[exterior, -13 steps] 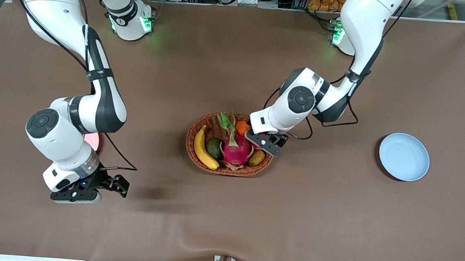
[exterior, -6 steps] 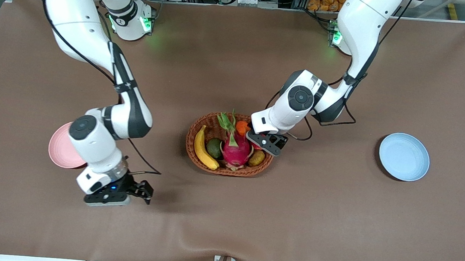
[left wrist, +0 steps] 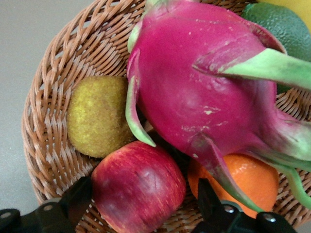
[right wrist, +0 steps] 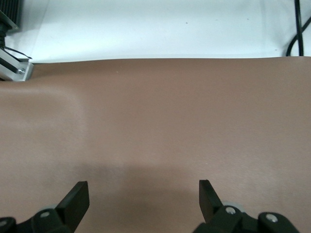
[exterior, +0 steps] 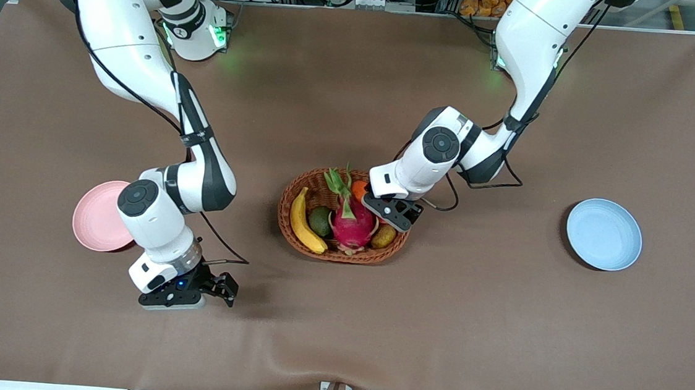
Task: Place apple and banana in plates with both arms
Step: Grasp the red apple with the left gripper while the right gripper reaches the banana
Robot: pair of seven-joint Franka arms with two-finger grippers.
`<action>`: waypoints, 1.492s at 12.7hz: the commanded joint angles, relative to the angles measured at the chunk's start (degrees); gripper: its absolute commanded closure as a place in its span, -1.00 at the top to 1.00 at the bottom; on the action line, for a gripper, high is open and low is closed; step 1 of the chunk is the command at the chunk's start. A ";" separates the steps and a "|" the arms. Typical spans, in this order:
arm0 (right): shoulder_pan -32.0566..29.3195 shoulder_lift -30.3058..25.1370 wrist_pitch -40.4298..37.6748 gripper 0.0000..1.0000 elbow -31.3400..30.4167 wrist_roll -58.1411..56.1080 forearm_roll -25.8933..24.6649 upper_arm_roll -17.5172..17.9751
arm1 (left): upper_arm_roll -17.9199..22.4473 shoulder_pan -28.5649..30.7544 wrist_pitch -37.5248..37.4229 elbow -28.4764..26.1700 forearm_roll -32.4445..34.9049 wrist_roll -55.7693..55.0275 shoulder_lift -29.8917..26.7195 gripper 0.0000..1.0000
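Note:
The red apple [left wrist: 138, 187] lies in the woven basket [exterior: 294, 243], beside the dragon fruit. My left gripper [exterior: 392, 214] is down in the basket at the left arm's end. It is open, with a finger on each side of the apple [left wrist: 143, 194] and a gap at one side. In the front view the gripper hides the apple. The yellow banana [exterior: 303, 219] lies along the basket's rim at the right arm's end. My right gripper [exterior: 225, 287] is open and empty [right wrist: 143, 191] over bare table. The pink plate [exterior: 94, 221] is partly hidden by the right arm. The blue plate [exterior: 603, 234] lies toward the left arm's end.
The basket also holds a pink dragon fruit [exterior: 352, 223], an orange [exterior: 358, 188], a green avocado [exterior: 320, 221] and a yellow-brown fruit [exterior: 384, 236]. The brown cloth has a ridge near the table's front edge [exterior: 334, 358].
The right arm has swung toward the basket and uncovered most of the pink plate. The left gripper has shifted slightly within the basket.

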 commanded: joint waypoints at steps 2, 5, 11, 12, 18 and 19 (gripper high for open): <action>3.54 0.96 -0.64 1.00 3.03 1.44 0.94 -0.23 | 0.43 -0.28 0.78 -0.38 1.15 -0.34 0.05 -0.59; 4.78 0.52 -0.82 1.00 2.86 1.00 0.68 -0.23 | 0.43 0.33 -4.03 -0.03 1.15 -0.69 -2.93 -0.73; 9.26 -2.55 -12.04 1.00 2.42 1.44 0.51 -0.23 | 0.08 4.53 -19.76 0.68 0.37 -0.61 -13.04 -0.72; 10.31 -3.00 -13.46 1.00 2.07 1.52 0.51 -0.23 | 0.00 6.82 -21.61 0.68 0.28 -0.43 -13.66 -0.72; 19.18 -2.21 -13.48 1.00 1.36 6.01 -3.25 -3.28 | -0.09 23.77 -31.81 0.85 -14.29 13.77 -13.84 -0.69; 19.72 -2.12 -13.56 1.00 1.36 6.01 -4.66 -3.56 | -0.09 26.50 -33.83 1.90 -14.75 15.81 -13.76 -0.69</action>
